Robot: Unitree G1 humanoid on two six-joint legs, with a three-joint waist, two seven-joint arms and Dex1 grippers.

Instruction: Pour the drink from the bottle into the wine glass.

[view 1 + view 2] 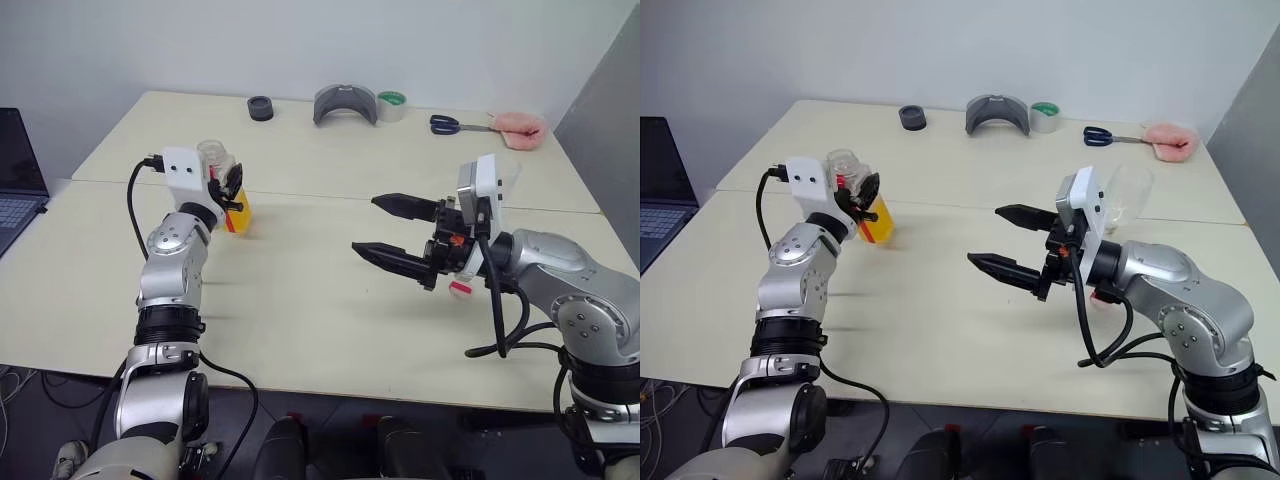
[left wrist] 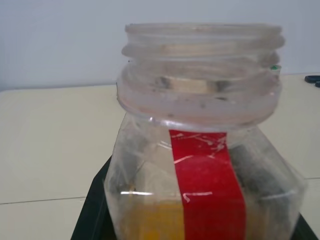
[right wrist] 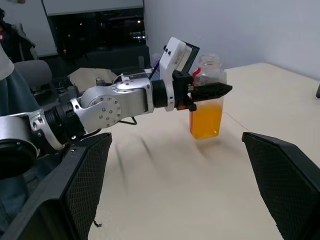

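My left gripper (image 1: 232,192) is shut on the bottle (image 1: 222,165) and holds it upright just above the table on the left. The bottle is clear, its wide mouth open, with a red stripe (image 2: 210,185) down its side. The orange drink (image 1: 877,224) fills its lower part. My right gripper (image 1: 365,224) hangs open over the middle of the table, its black fingers pointing left toward the bottle, a wide gap away. The wine glass (image 1: 1128,192) shows partly behind the right wrist. A small white-and-red cap (image 1: 460,288) lies below that wrist.
Along the far edge lie a black round piece (image 1: 260,107), a grey curved shell (image 1: 345,103), a tape roll (image 1: 392,104), blue-handled scissors (image 1: 450,124) and a pink cloth (image 1: 520,128). A laptop (image 1: 15,170) sits at the left. A seam (image 1: 330,198) crosses the table.
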